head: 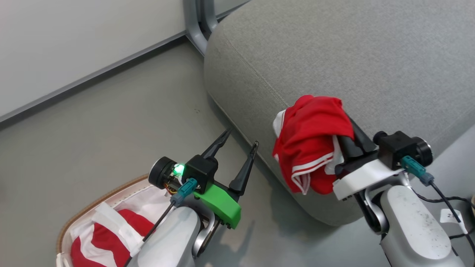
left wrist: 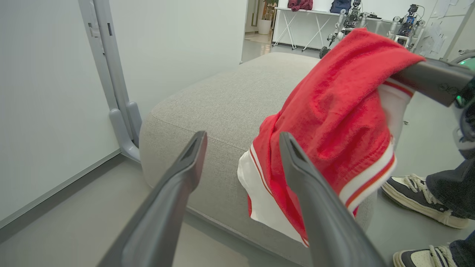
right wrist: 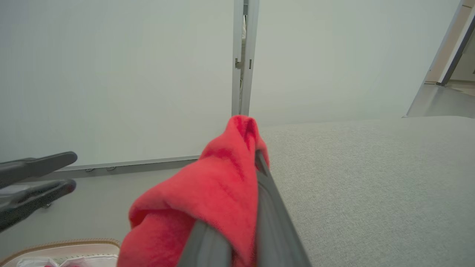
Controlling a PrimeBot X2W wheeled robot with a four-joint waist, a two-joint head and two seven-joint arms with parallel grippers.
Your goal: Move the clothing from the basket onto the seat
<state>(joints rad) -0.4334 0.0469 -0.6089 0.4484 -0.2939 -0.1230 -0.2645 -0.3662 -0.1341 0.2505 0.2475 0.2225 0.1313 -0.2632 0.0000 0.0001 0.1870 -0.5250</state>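
Note:
My right gripper (head: 352, 133) is shut on a red piece of clothing (head: 311, 141) with white stripes. The garment hangs over the front edge of the grey seat (head: 352, 48), draped across the fingers and hiding their tips. In the right wrist view the clothing (right wrist: 207, 193) bunches over my right gripper (right wrist: 256, 157), above the seat (right wrist: 371, 185). My left gripper (head: 242, 137) is open and holds nothing, just left of the seat's corner and above the basket (head: 92, 202). More red and white clothing (head: 100, 241) lies in the basket. In the left wrist view the open gripper (left wrist: 243, 139) faces the hanging clothing (left wrist: 334, 111).
A white panel wall with a grey metal foot (head: 196, 26) stands behind the seat's left corner. A person's sneakers (left wrist: 419, 196) are on the floor beyond the seat. A black cable (head: 445, 198) trails by my right arm. White cloth (head: 148, 200) lines the basket.

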